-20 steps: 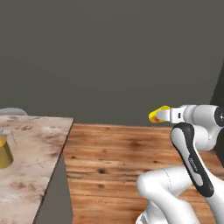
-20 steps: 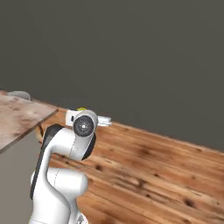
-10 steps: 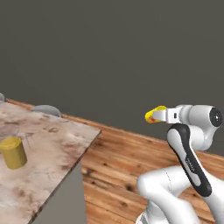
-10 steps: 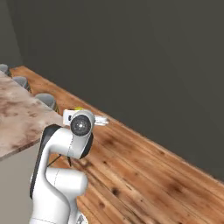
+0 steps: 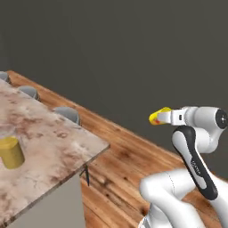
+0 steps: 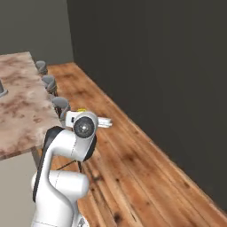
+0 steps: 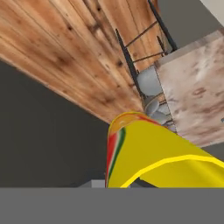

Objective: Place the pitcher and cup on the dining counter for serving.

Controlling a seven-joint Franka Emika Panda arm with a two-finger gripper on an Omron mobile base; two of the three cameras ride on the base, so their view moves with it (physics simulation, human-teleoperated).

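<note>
My gripper [image 5: 165, 116] is shut on the cup [image 5: 158, 116], a small yellow cup with red-orange markings, and holds it on its side, high above the wooden floor. The hand view has the cup [image 7: 153, 157] close up at the bottom, rim toward the lower right. The amber-yellow pitcher [image 5: 11, 152] stands upright on the dining counter [image 5: 53, 147], well to the left of the gripper. That brown-beige marbled counter [image 6: 22, 111] lies left of the arm, and its corner [image 7: 192, 96] shows in the hand view.
Grey stools [image 5: 67, 114] line the counter's far side [image 6: 60, 105]; their dark metal legs [image 7: 131, 57] stand on the wooden floor [image 5: 129, 164]. A dark wall [image 6: 155, 66] runs along the right. A grey object [image 6: 2, 88] sits on the counter at the left edge.
The whole picture has shifted, so the base has turned; the counter and stools now show from another angle. The arm keeps the same pose with the cup in its grip.
</note>
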